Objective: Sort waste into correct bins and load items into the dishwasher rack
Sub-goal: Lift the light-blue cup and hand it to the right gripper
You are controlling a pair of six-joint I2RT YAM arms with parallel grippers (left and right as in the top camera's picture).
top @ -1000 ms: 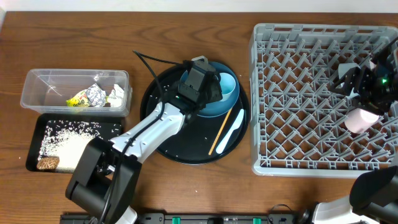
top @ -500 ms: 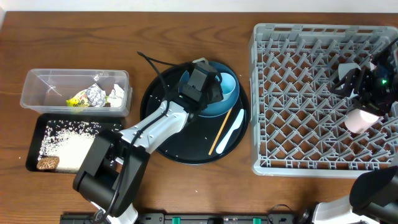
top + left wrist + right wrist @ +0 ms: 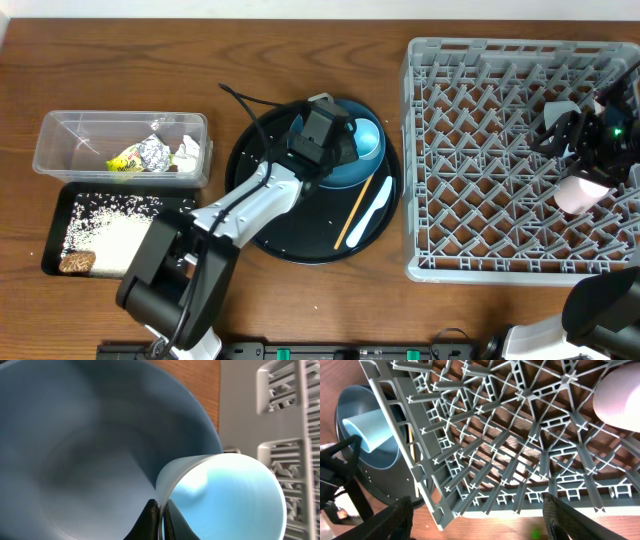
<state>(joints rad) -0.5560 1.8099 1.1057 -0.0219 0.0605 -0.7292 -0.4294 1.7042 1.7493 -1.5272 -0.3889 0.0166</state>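
Observation:
My left gripper [image 3: 337, 143] is shut on the rim of the light blue cup [image 3: 225, 495], which stands upright in the dark blue plate [image 3: 345, 170]. In the left wrist view the fingertips [image 3: 150, 517] pinch the cup wall, with the plate [image 3: 75, 435] behind. The grey dishwasher rack [image 3: 500, 230] stands at the right with the pink cup [image 3: 580, 192] in it. My right gripper [image 3: 558, 125] hovers open over the rack, nothing between its fingers [image 3: 390, 520]; the pink cup [image 3: 620, 400] lies beyond it. A chopstick [image 3: 352, 210] and white spoon [image 3: 374, 210] lie beside the plate.
The round black tray [image 3: 290, 230] carries the plate. At the left, the clear tub [image 3: 70, 145] holds foil [image 3: 153, 152], a wrapper [image 3: 126, 160] and paper [image 3: 188, 152]. The black rectangular tray [image 3: 180, 207] holds rice [image 3: 105, 232] and a brown lump [image 3: 77, 262].
My left gripper's jaws have shut onto the light blue cup's rim. The right arm has not moved.

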